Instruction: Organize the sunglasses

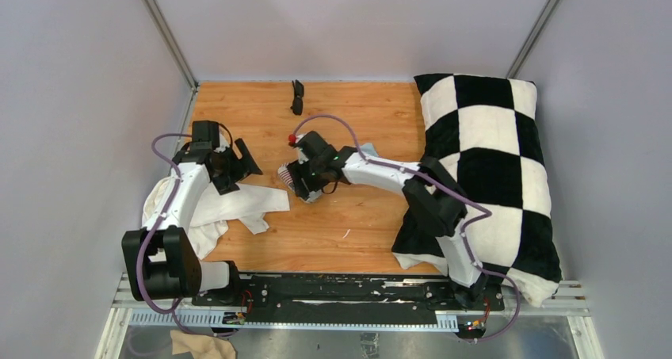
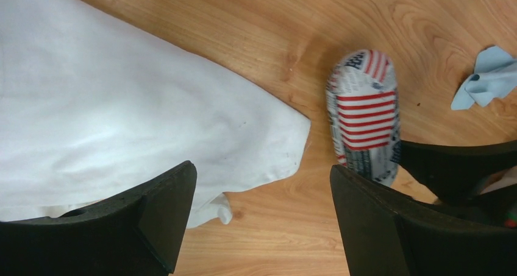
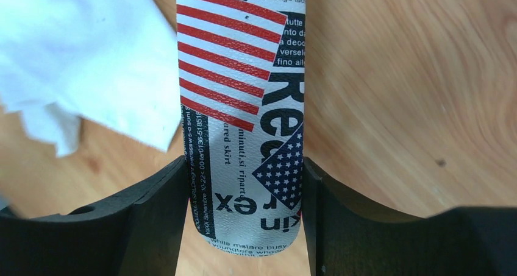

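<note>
The sunglasses [image 1: 297,96], small, black and folded, lie alone at the table's far edge, away from both grippers. My right gripper [image 1: 301,181] is shut on the end of an oblong glasses case [image 3: 244,75] printed with red stripes, stars and text; both fingers press its sides low over the wood. The case also shows in the top view [image 1: 290,177] and in the left wrist view [image 2: 364,114]. My left gripper [image 2: 262,172] is open and empty, just left of the case, in the top view [image 1: 242,162] above a white cloth.
A white cloth [image 1: 238,204] lies spread under the left arm, its corner next to the case [image 2: 110,105]. A light-blue cloth [image 2: 488,81] lies crumpled behind the right wrist. A large black-and-white checked pillow [image 1: 487,161] covers the right side of the table.
</note>
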{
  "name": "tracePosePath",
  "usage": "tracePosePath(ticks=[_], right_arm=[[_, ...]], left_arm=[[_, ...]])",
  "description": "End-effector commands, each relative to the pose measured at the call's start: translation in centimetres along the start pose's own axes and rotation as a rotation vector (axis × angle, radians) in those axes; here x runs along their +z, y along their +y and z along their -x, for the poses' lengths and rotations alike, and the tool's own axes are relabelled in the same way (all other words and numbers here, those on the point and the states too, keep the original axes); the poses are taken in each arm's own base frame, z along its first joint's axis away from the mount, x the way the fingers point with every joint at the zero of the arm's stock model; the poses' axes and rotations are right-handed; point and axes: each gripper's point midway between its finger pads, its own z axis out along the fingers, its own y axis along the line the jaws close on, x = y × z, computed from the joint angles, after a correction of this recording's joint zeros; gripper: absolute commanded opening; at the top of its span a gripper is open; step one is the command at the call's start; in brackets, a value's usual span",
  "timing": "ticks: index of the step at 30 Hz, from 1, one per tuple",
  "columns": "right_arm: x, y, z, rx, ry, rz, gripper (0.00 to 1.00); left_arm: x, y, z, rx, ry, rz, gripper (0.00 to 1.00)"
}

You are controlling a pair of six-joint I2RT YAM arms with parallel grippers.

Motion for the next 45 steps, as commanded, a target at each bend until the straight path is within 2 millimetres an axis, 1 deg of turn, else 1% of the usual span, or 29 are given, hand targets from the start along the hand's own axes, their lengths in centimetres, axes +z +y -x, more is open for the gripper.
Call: tracePosePath(ticks=[1,3,4,5,7,8,9,12,15,16,17,19,21,23,26,28,33,40,45], right_arm=[[-6.0,-0.5,3.8,0.169,-0.155,0.226,0.13],[-8.0,-1.3,4.0,0.248,-0.184,0.323,0.11],[-9.3,-1.5,4.3,0.285,-0.207,0.389,0.1],[-10.0,-1.9,3.9,0.317,-0.221,0.445,0.09],[-11.9,-2.7,4.1,0.41,-0.259,0.552,0.05],[-13.0,-2.7,4.6,0.419,-0.295,0.621,0.05],[-13.9,-3.2,4.7,0.448,-0.318,0.656,0.04],[-16.1,-3.5,5.3,0.519,-0.365,0.766,0.04],[-17.8,-3.3,6.0,0.562,-0.409,0.871,0.04],[-18.3,-3.1,6.3,0.574,-0.42,0.906,0.04],[-18.4,-3.0,6.4,0.586,-0.427,0.941,0.04],[-19.0,-2.8,7.0,0.617,-0.451,1.021,0.03],[-19.7,-2.7,7.7,0.65,-0.482,1.099,0.0],[-19.8,-2.8,8.0,0.686,-0.501,1.153,0.0],[-19.4,-2.8,8.1,0.703,-0.501,1.158,0.0],[-19.7,-2.5,8.3,0.689,-0.506,1.162,0.0],[-20.6,-2.1,9.0,0.669,-0.515,1.182,0.0],[-20.7,-0.6,9.3,0.644,-0.489,1.219,0.0],[-20.9,-0.2,9.6,0.638,-0.49,1.228,0.0]], left_arm=[[-0.3,-1.9,0.4,0.051,-0.033,-0.136,0.86],[-0.5,-3.2,0.3,0.079,-0.018,-0.21,0.87],[-0.6,-4.1,0.1,0.092,-0.005,-0.266,0.87],[-0.6,-5.1,-0.1,0.087,0.008,-0.328,0.87],[-0.9,-7.3,-0.5,0.067,0.013,-0.478,0.87],[-1.4,-8.5,-0.4,0.055,-0.004,-0.553,0.87],[-1.7,-9.3,-0.4,0.046,-0.021,-0.609,0.89],[-2.8,-11.5,-0.1,0.056,-0.062,-0.727,0.94],[-3.4,-13.4,-1.1,0.091,-0.02,-0.795,0.99],[-3.7,-14.0,-0.9,0.114,-0.029,-0.817,0.99],[-4.0,-15.1,-1.8,0.148,-0.007,-0.845,1.0],[-4.6,-16.4,-2.5,0.184,0.006,-0.881,1.0],[-4.9,-16.9,-2.3,0.183,0.004,-0.904,1.0],[-5.3,-17.4,-2.0,0.184,-0.001,-0.927,1.0],[-5.7,-17.9,-1.6,0.192,-0.003,-0.942,1.0],[-5.7,-18.1,-1.5,0.197,0.003,-0.95,1.0],[-5.1,-18.4,-1.6,0.175,0.047,-0.96,1.0],[-7.0,-19.9,-0.7,0.171,0.018,-1.024,1.0],[-8.5,-20.6,-0.8,0.188,0.019,-1.06,1.0]])
